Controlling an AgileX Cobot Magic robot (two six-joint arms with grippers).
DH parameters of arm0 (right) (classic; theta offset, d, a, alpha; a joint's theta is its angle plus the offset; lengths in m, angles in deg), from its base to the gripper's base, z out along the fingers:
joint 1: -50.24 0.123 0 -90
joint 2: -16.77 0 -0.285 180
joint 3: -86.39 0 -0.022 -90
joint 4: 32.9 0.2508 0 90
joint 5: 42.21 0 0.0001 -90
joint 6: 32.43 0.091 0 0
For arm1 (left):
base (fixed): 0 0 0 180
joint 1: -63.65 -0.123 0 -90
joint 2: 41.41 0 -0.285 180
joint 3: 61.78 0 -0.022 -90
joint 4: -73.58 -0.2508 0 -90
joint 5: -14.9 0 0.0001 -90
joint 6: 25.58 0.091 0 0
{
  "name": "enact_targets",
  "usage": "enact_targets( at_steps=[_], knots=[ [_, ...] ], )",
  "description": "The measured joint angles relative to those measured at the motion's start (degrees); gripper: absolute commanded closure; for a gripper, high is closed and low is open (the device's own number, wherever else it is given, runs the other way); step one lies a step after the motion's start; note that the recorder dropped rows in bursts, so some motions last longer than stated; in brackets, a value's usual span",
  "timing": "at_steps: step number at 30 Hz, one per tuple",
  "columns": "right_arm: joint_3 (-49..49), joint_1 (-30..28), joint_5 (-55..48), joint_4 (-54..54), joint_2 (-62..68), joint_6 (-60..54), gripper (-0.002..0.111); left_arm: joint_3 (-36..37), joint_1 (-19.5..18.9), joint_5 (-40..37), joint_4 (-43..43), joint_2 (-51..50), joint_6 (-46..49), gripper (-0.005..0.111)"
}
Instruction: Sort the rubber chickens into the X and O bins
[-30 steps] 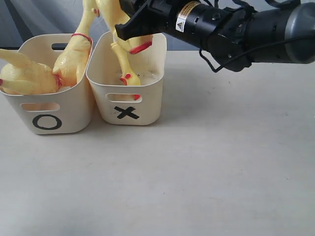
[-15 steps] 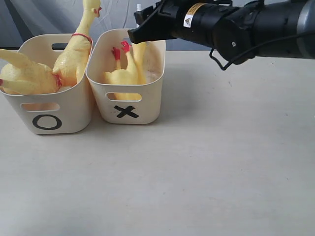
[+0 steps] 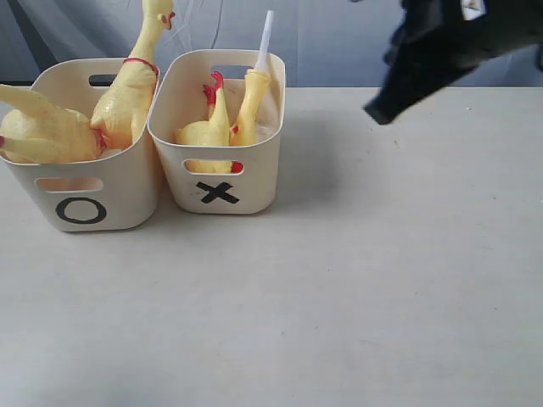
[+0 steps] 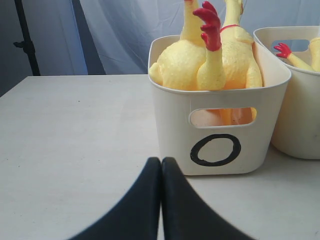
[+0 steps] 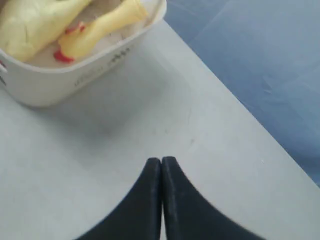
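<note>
Looks sorted to me. Both big long-necked chickens (image 3: pixel 119 106) sit in the O bin (image 3: pixel 81 182), one's neck and the other's legs poking out the top, I'd guess because they're too long to lie flat. The two small chickens (image 3: pixel 212 131) are in the X bin (image 3: pixel 254 182), one propped with its white tube (image 3: pixel 265 38) sticking up. Right gripper (image 5: pixel 161 165) is pinched closed on nothing, up beside the X bin. Left gripper (image 4: pixel 161 165) is closed and empty too, low in front of the O bin.
</note>
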Motion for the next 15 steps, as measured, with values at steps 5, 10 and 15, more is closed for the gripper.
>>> enact_targets(
  at_steps=[5, 10, 15],
  knots=[
    [-7.4, 0.0, -16.4, 0.17, -20.55, 1.45, 0.108, 0.0, 0.0, 0.0, 0.0, 0.0, 0.0, 0.107],
    [-8.41, 0.0, -29.79, 2.04, -43.12, 5.66, 0.108, 0.0, 0.0, 0.0, 0.0, 0.0, 0.0, 0.107],
    [-8.41, -0.81, -30.2, -2.55, -58.2, 5.91, 0.108, 0.0, 0.0, 0.0, 0.0, 0.0, 0.0, 0.107]
  ],
)
